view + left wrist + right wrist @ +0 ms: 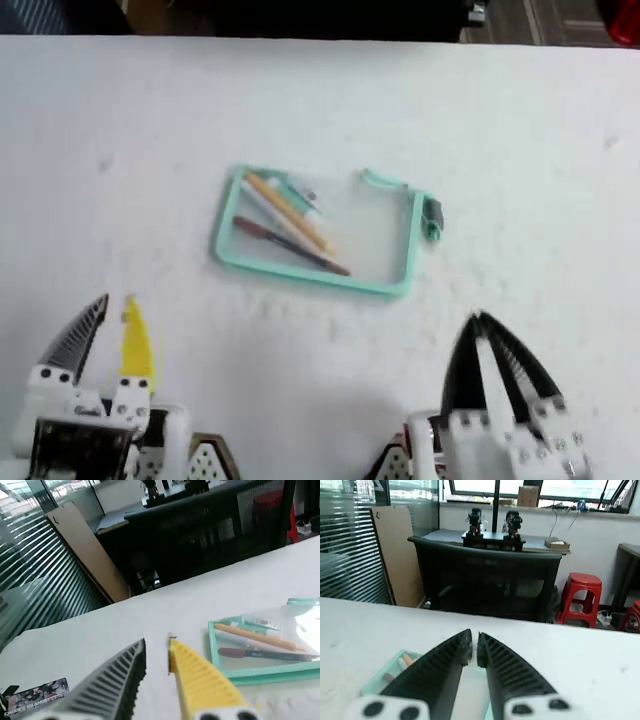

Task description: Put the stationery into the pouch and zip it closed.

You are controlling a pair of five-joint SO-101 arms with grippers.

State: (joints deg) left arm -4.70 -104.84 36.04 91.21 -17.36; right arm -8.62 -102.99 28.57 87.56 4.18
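Observation:
A clear pouch with mint-green trim point(405, 255) lies flat at the table's middle. Inside it I see an orange pencil point(288, 212), a white pen beside it and a dark red pen point(290, 245). Its grey zip pull point(432, 213) sits at the right end. My left gripper point(115, 303), one grey and one yellow finger, hangs near the front left with a small gap between the tips and nothing in it. My right gripper point(482, 322), black, is shut and empty at the front right. The pouch point(265, 672) lies beyond the left gripper point(157, 650), and its corner point(377, 682) peeks behind the right gripper point(474, 647).
The white table point(520, 120) has bare room all round the pouch. A small printed card point(35, 696) lies near the left arm. Beyond the far edge stand a black mesh chair point(485, 575) and red stools point(582, 595).

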